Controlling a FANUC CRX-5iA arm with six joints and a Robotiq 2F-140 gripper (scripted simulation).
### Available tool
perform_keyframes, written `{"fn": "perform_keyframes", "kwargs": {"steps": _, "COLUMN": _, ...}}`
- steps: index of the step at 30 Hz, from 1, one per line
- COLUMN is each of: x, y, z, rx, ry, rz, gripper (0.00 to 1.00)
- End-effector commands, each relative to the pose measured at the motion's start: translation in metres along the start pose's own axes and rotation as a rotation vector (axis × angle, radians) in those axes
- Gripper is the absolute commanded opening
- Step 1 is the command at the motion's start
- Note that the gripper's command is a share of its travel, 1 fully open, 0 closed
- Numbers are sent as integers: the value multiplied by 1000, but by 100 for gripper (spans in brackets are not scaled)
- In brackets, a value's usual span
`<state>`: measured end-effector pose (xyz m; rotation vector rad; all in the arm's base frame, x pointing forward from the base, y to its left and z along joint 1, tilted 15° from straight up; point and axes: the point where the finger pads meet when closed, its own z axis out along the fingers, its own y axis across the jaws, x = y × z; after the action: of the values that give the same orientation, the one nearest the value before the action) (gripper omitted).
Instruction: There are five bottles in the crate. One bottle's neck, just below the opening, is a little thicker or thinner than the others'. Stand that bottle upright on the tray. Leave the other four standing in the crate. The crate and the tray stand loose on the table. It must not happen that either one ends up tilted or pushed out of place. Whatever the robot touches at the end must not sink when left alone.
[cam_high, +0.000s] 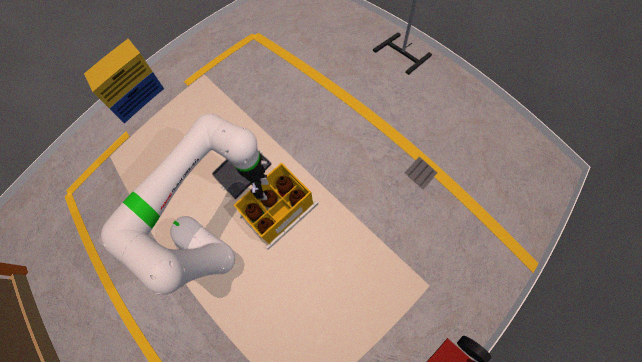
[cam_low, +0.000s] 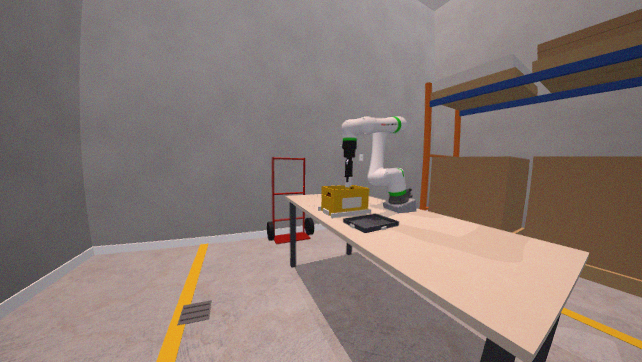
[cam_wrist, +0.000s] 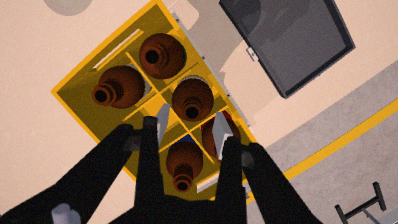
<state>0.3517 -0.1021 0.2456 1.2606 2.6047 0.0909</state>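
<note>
The yellow crate (cam_wrist: 125, 112) holds several brown bottles in its compartments. In the wrist view I see bottles at the far side (cam_wrist: 160, 54), the left (cam_wrist: 117, 87), the middle (cam_wrist: 192, 97) and the near side (cam_wrist: 184, 162). Another bottle (cam_wrist: 210, 137) is partly hidden behind my right finger. My gripper (cam_wrist: 191, 117) hangs above the crate, partly open and empty, with the near bottle lying between the fingers in the picture. In the side view the fingertips (cam_low: 347, 177) stand just above the crate rim (cam_low: 345, 198). The dark tray (cam_wrist: 287, 40) lies empty beside the crate.
The crate (cam_high: 277, 204) and tray (cam_high: 232, 177) sit near the robot's base end of the long table. The tray (cam_low: 371, 222) is close to the table's edge. A red hand truck (cam_low: 288, 200) stands on the floor beyond the table.
</note>
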Motion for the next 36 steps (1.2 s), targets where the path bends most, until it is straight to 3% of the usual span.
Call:
{"fn": "perform_keyframes", "kwargs": {"steps": 1, "x": 0, "y": 0, "z": -1, "rx": -1, "ry": -1, "rz": 0, "gripper": 44}}
{"fn": "perform_keyframes", "kwargs": {"steps": 36, "x": 0, "y": 0, "z": 20, "rx": -1, "ry": -1, "rz": 0, "gripper": 44}}
